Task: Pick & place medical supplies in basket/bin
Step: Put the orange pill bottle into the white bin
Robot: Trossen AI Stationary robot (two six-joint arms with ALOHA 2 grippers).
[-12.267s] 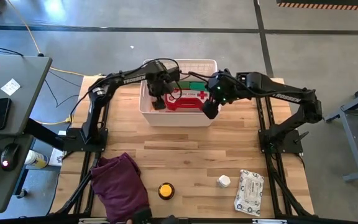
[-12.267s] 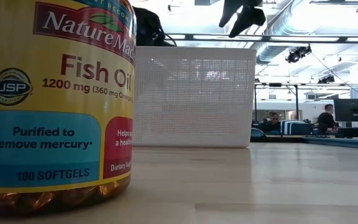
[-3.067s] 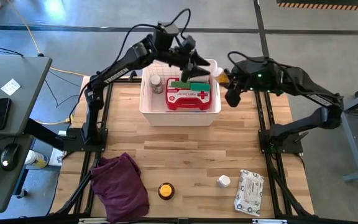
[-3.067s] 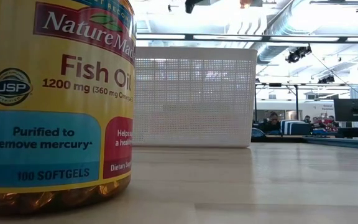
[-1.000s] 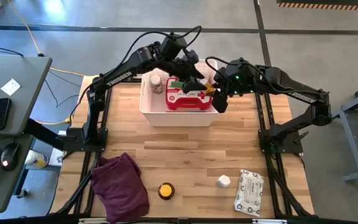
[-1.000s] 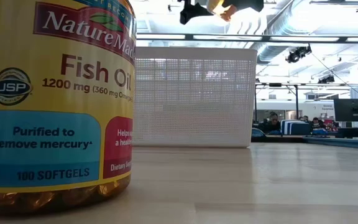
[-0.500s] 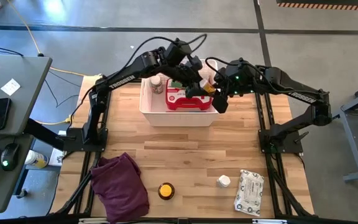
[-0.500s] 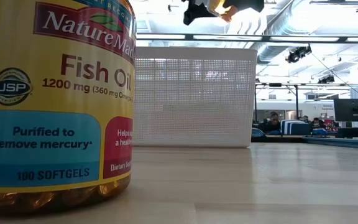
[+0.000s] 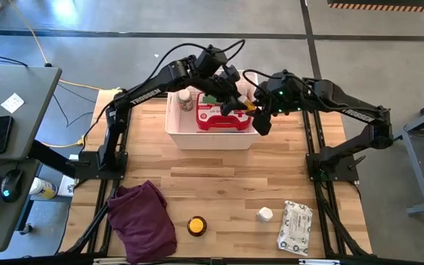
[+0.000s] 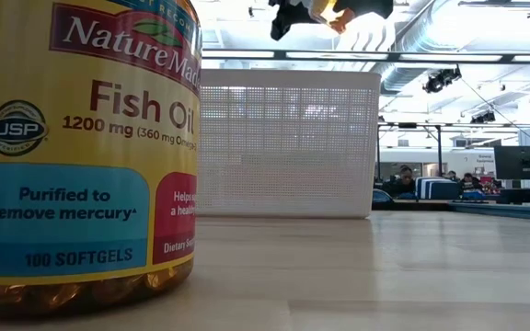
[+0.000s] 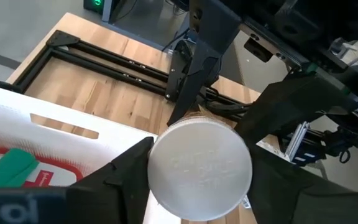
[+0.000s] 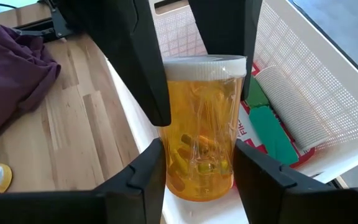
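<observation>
- Amber softgel bottle with a white lid, held above the right end of the white basket.
- Right gripper pinches its body.
- Left gripper fingers flank its lid; grip unclear.
- Red first-aid case lies in the basket.

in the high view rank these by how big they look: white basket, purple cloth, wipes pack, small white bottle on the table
1. white basket
2. purple cloth
3. wipes pack
4. small white bottle

The overhead camera sees them at similar distance, so the order is fairly safe.
</observation>
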